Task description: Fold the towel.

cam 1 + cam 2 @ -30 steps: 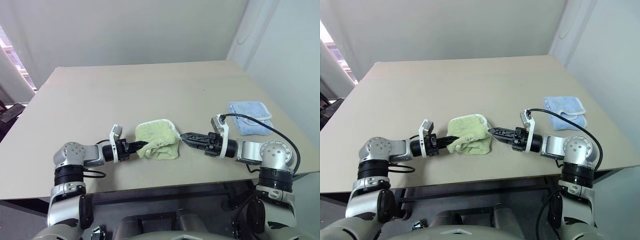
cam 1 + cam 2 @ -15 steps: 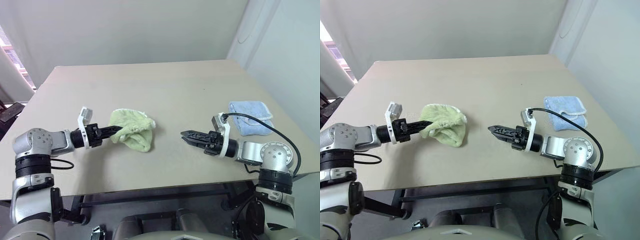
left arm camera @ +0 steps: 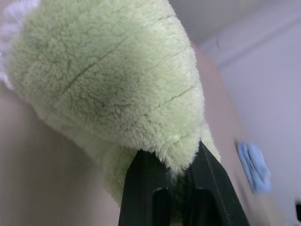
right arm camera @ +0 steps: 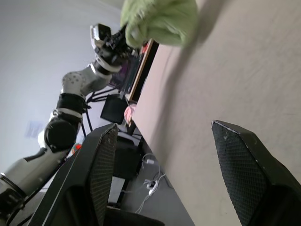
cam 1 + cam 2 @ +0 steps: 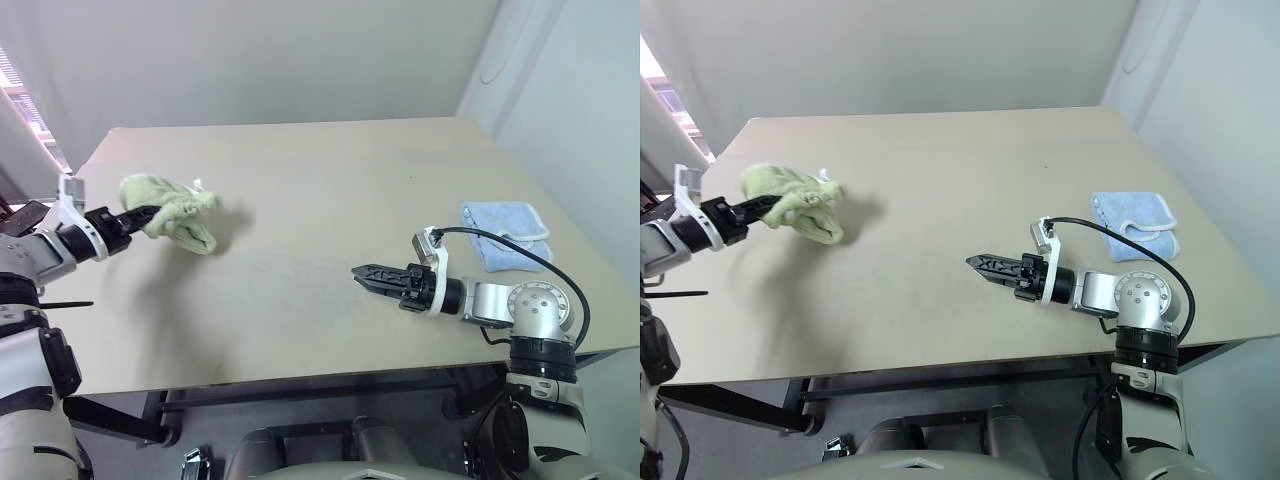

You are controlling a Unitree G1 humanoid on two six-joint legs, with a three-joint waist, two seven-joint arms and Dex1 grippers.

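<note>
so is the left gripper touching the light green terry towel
Touching: the left wrist view shows the left gripper shut on the light green terry towel.

Both arms are silver-grey metal with rounded joint housings and black ribbed bands. Each wrist carries a small white camera bracket. The right gripper (image 5: 360, 272) has 2 black, textured fingers; a black cable loops from its bracket to the forearm.

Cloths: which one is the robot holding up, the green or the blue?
The green towel, pinched in the left gripper. The blue cloth lies flat on the table.
</note>
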